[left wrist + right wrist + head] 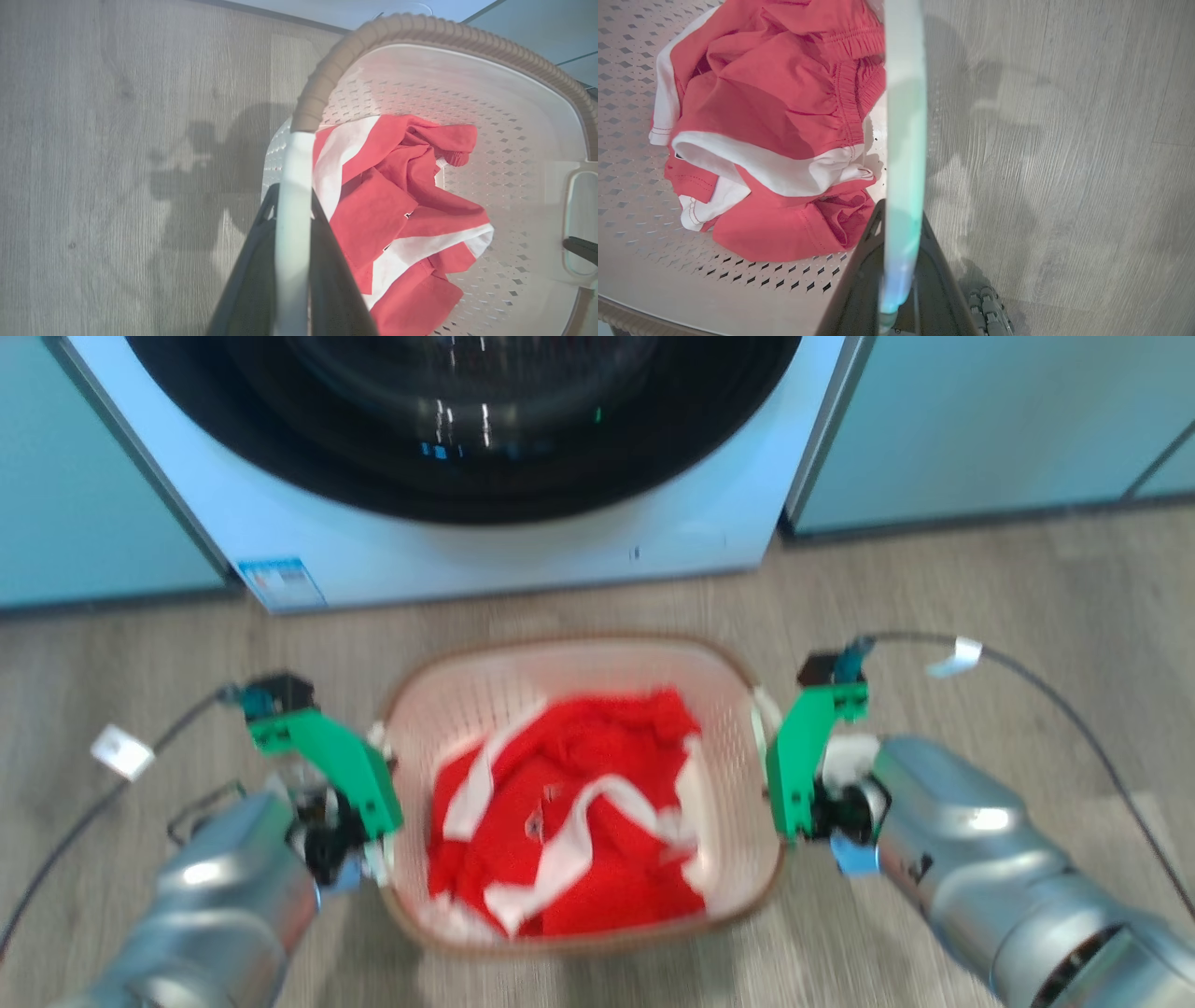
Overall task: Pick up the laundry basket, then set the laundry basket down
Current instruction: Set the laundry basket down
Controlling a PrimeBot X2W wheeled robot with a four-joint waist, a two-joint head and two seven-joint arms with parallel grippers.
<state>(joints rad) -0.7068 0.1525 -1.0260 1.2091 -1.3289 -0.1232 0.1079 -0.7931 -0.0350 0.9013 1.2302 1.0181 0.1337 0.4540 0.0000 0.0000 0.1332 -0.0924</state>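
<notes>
Walls of laundry basket [504, 686] white w/ diamond-hole perforation pattern; rim brown, ribbed woven look. Inside, garment [579, 784] red w/ white bands. Grey wood-grain floor [980, 588]. White washing machine [523, 555], black door ring [467, 497], blue label [280, 582].

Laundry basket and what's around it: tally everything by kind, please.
laundry basket: 1
red-and-white clothing heap: 1
washing machine: 1
end effectors: 2 (left end effector, right end effector)
Total: 5
</notes>
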